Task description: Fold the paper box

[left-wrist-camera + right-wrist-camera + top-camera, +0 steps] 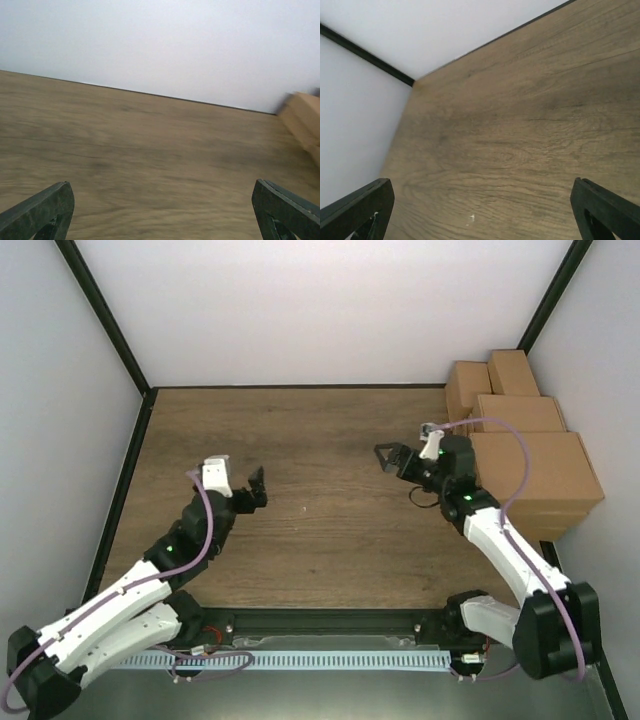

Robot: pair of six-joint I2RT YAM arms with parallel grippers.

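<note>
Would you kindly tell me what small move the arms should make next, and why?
Probably draw both arms back and wait: the left gripper and right gripper hang with jaws open and hold nothing, and no flat sheet shows on the table, only closed brown cartons stacked at its far right.

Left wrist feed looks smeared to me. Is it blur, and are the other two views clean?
Left wrist: yes, the table grain is streaked and the brown cartons at the right edge are smudged. Right wrist: crisp grain, even a small white speck resolves. Top external: sharp, evenly lit, soft shadows, no glare.
</note>
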